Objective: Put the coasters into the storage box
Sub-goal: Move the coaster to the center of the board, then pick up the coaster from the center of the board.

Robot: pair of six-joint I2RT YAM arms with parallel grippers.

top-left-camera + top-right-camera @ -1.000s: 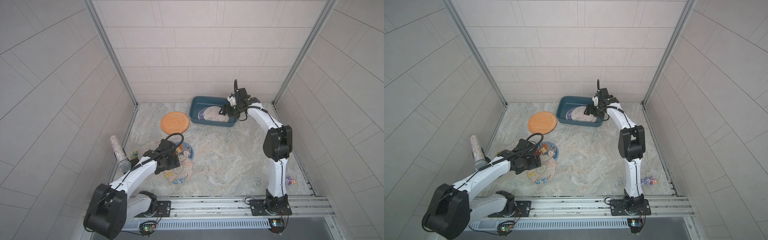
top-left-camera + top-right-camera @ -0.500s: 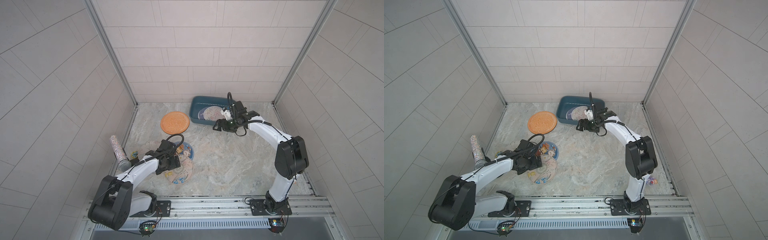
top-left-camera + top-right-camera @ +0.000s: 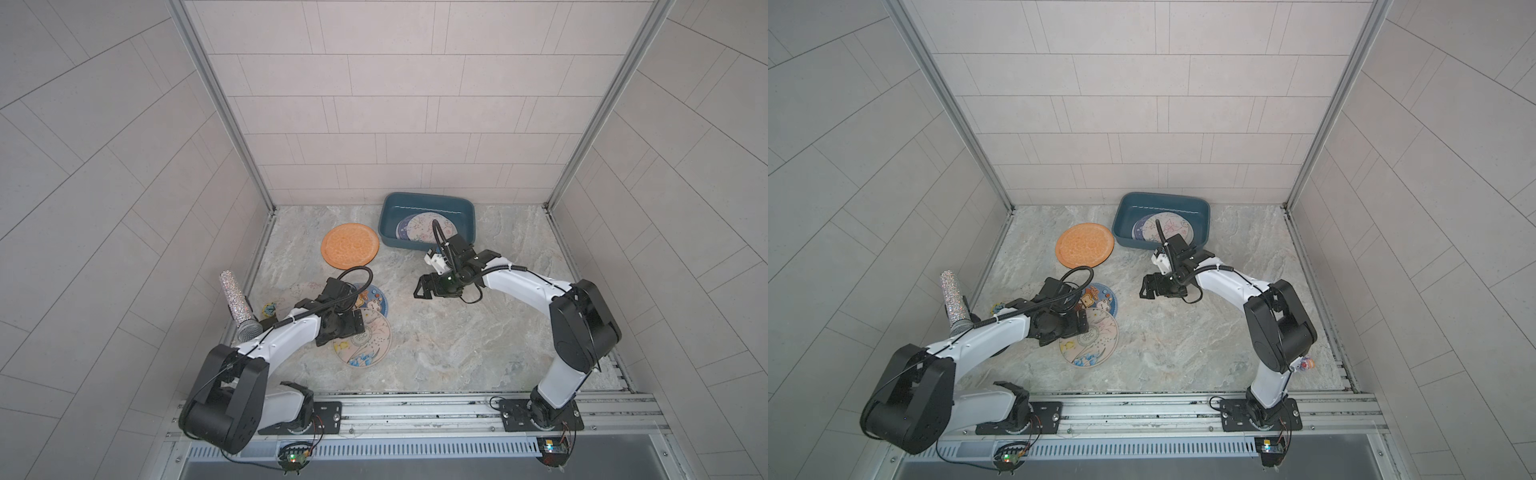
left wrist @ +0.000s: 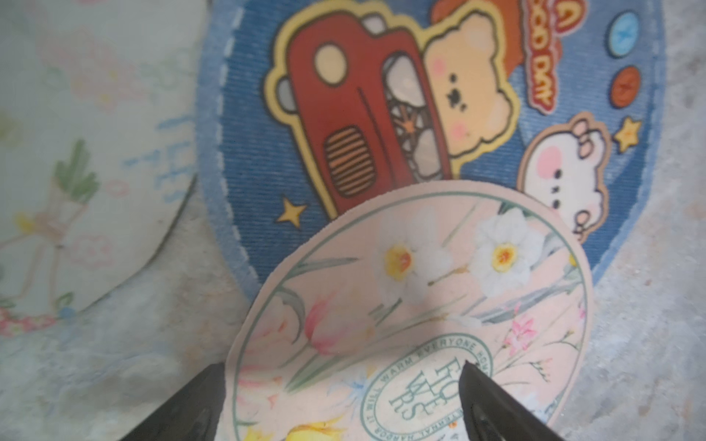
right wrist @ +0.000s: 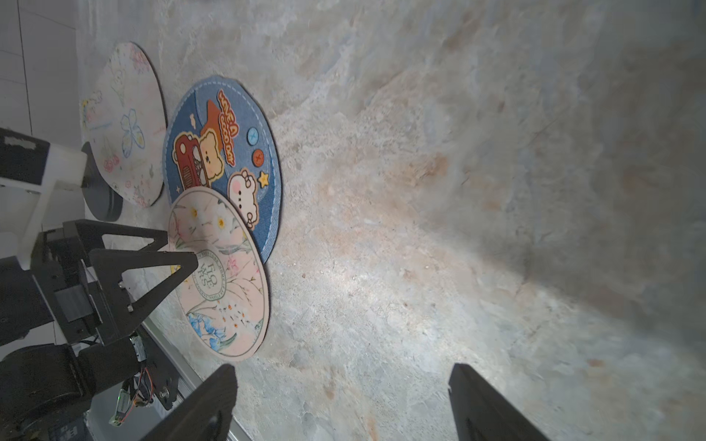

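- Left gripper [image 4: 340,366]: jaws spread wide, nothing held. It sits low over the pink floral coaster [image 4: 420,298], one tip above the printed stamp and the other off the disc's edge, over the table [image 3: 457,332]. Can't tell whether either tip touches.
- Right gripper [image 5: 342,368]: jaws apart, empty, above bare table between the storage box [image 3: 428,196] and the coaster cluster.
- Storage box is at the back wall, with the boxed coasters [image 3: 419,226] overlapping inside it.
- Orange coaster [image 3: 350,250] lies flat on the table just beside the box.
- Pink floral coaster lies partly on top of the blue cartoon coaster [image 5: 223,152]. The pale butterfly coaster [image 5: 126,126] lies just beside the blue one.
- Risk: a thin flat disc on a hard table gives no edge to get under. Closing jaws would likely skate over it or shove it sideways.
- Risk: because of the overlap, a pinch on the pink disc may drag the blue one, or lift both and shed one mid-carry.
- Risk: both arms are near the same cluster. If the right one goes in too, the wrists could clash.
- Risk: the pale disc sits close to the microphone base [image 5: 101,206]. A careless reach could tip the microphone [image 3: 235,297].
- Risk: a release too near the box wall could leave a disc hung on the rim.
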